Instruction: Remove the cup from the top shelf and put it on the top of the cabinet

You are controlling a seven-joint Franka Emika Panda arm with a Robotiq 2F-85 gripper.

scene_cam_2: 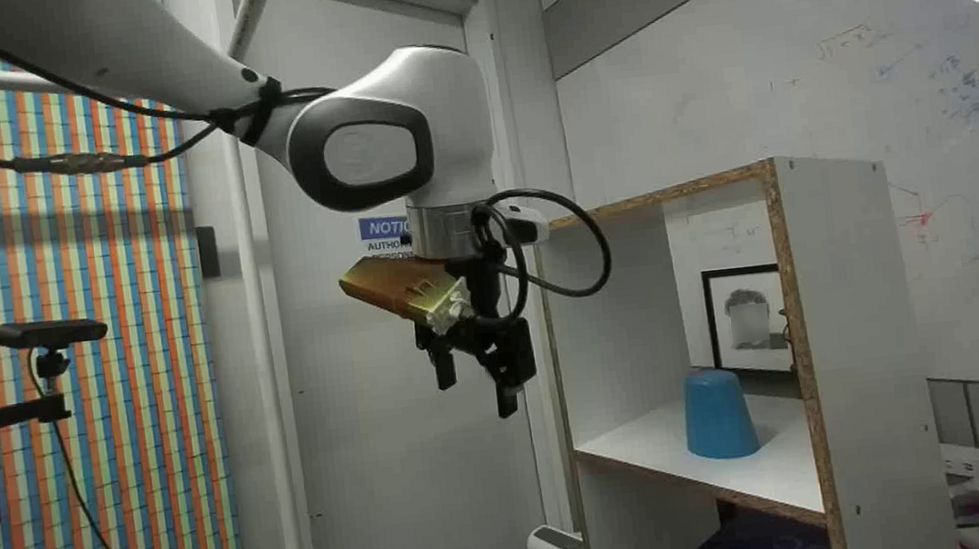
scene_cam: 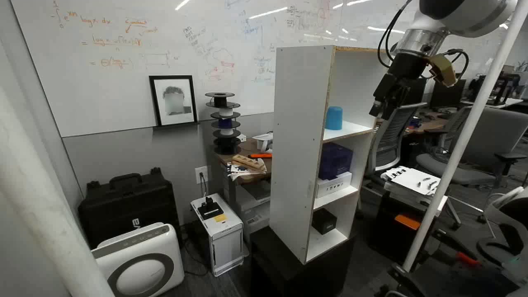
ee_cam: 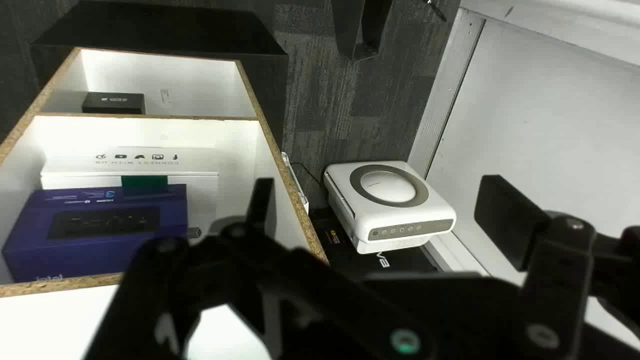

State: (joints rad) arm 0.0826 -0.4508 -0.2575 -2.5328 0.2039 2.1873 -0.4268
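Note:
A blue cup stands upside down on the white floor of the cabinet's top compartment; it shows in both exterior views. The open-fronted white cabinet has three compartments; its side panel shows in both exterior views. The cup is out of view in the wrist view, where the cabinet's chipboard edge and lower compartments show. My gripper is open and empty, fingers pointing down, outside the cabinet and beside its open front, higher than the cup; it shows in all views.
A purple box on a white box fills part of the middle compartment. A small black box sits in the bottom one. A white pole and office chairs stand near the arm. An air purifier stands on the floor.

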